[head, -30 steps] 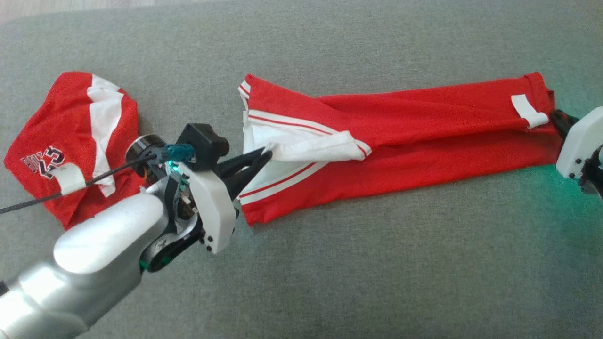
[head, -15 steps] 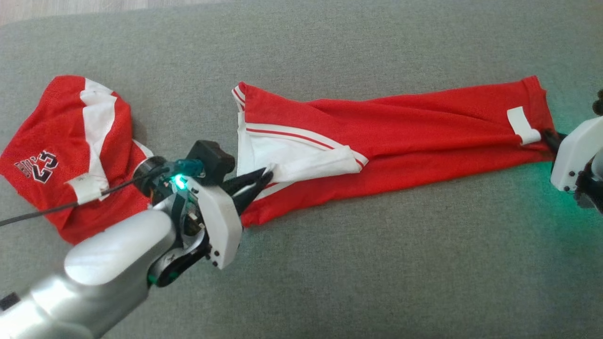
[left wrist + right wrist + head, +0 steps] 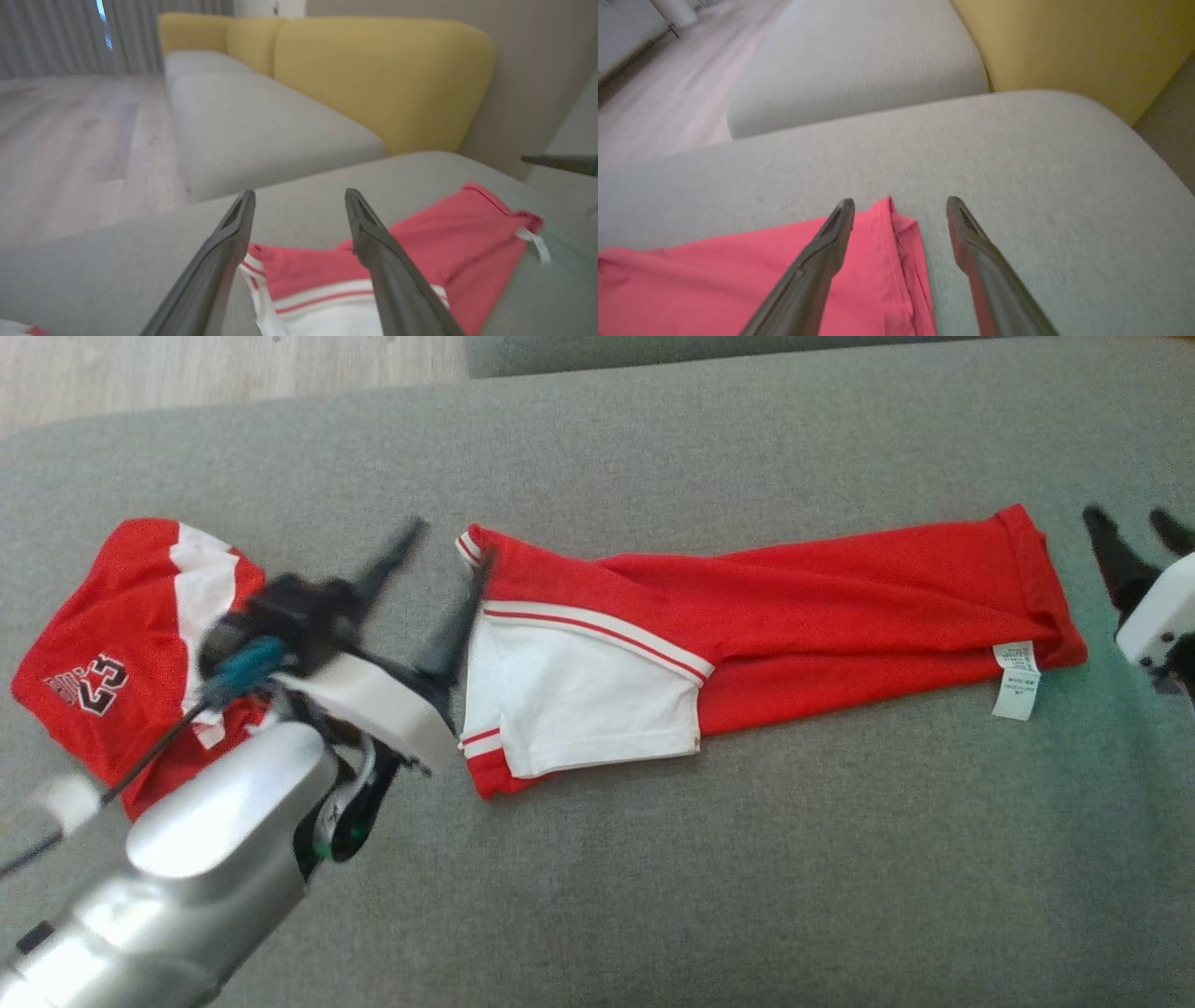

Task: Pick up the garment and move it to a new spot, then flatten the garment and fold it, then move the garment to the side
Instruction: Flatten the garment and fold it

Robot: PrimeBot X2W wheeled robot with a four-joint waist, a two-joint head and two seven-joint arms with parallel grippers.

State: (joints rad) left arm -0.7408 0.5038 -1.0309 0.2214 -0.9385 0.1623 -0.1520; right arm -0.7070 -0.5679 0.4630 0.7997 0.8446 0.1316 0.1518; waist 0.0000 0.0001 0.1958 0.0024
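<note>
Head view: you see both pinches just released, the left gripper (image 3: pixel 446 546) and right gripper (image 3: pixel 1128 518) now with jaws spread off either end of the red garment (image 3: pixel 794 607), which lies stretched flat along the grey cushion (image 3: pixel 653 859), ready for folding

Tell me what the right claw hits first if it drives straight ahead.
Likely the grey cushion just beyond the hem of the red garment; the right claw points low over that hem, though depth is unclear.

Bare cushion (image 3: pixel 747 877) before garment (image 3: pixel 840 597); red jersey (image 3: pixel 103 635) leftward.
</note>
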